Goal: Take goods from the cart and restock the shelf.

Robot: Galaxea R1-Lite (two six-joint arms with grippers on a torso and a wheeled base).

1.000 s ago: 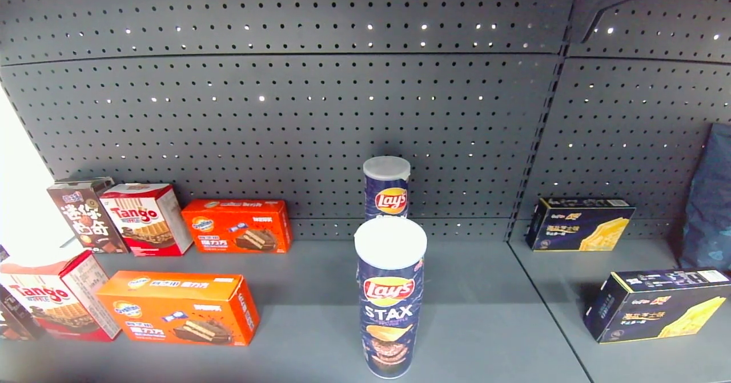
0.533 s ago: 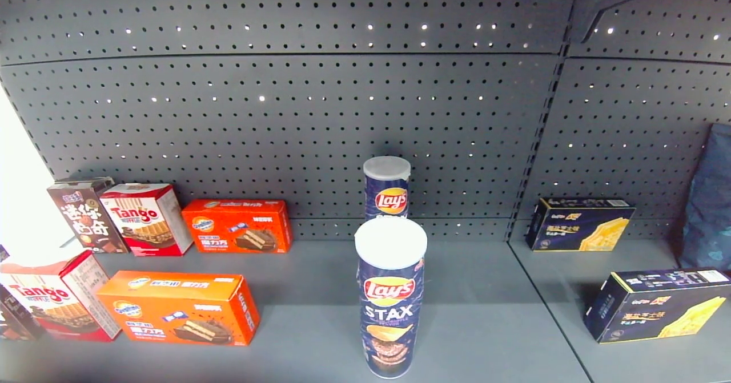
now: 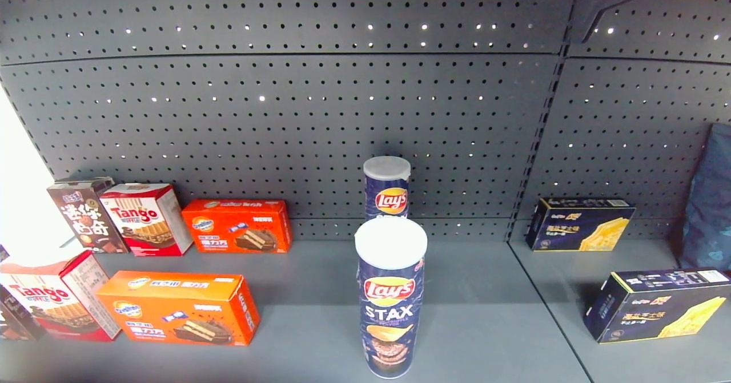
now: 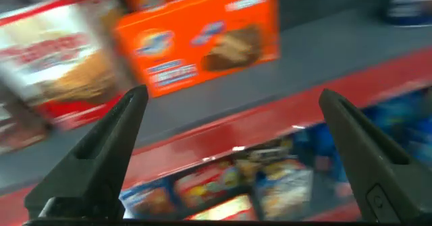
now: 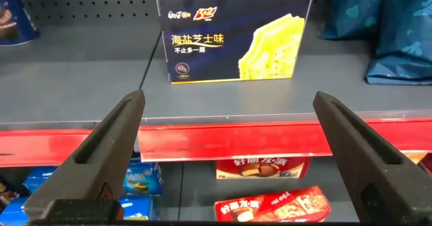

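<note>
Shelf (image 3: 491,314) stock unchanged since a second ago, chip can (image 3: 390,297) upright mid-shelf, second can (image 3: 387,188) behind it, left claw (image 4: 233,96) released facing orange snack box (image 4: 202,40) at front edge, right claw (image 5: 229,99) released facing navy biscuit box (image 5: 233,37)

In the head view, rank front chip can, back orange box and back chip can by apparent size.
Front chip can, back orange box, back chip can, whose base the nearer front can hides.

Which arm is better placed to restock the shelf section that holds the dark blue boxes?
Probably right. The right gripper, jaws open and empty, faces a dark blue box there; the left gripper, also open, faces an orange box farther left.
</note>
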